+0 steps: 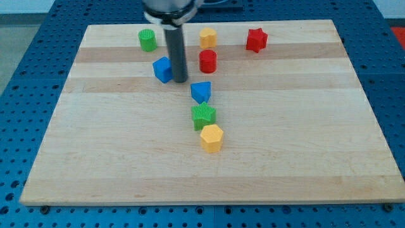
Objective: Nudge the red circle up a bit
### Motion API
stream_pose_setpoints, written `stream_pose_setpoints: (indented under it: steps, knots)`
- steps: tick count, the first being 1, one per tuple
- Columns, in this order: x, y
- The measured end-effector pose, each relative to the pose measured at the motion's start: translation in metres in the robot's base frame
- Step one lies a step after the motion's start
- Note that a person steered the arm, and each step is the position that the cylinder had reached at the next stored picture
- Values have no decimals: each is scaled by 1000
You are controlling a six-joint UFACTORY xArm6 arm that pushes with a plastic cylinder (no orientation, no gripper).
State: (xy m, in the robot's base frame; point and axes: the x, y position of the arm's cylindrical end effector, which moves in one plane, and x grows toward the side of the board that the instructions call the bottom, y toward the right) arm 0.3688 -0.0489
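Note:
The red circle (207, 61) is a short red cylinder standing near the view's top centre, just below a yellow block (208, 37). My tip (180, 80) rests on the board to the left of and slightly below the red circle, with a gap between them. It stands right beside the blue cube (162, 69), at that cube's right side.
A green cylinder (147, 40) sits at top left and a red star (256, 40) at top right. Below the red circle run a blue triangle-like block (201, 92), a green block (204, 115) and a yellow hexagon (212, 138). The wooden board (316, 139) lies on a blue pegboard.

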Motion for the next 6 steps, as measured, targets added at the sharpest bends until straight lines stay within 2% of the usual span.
stream_pose_setpoints:
  steps: [1,2,3,5,6]
  knots:
    - [-24,-4]
    - [-8,-53]
    - [-12,-27]
    - [-9,123]
    - [35,129]
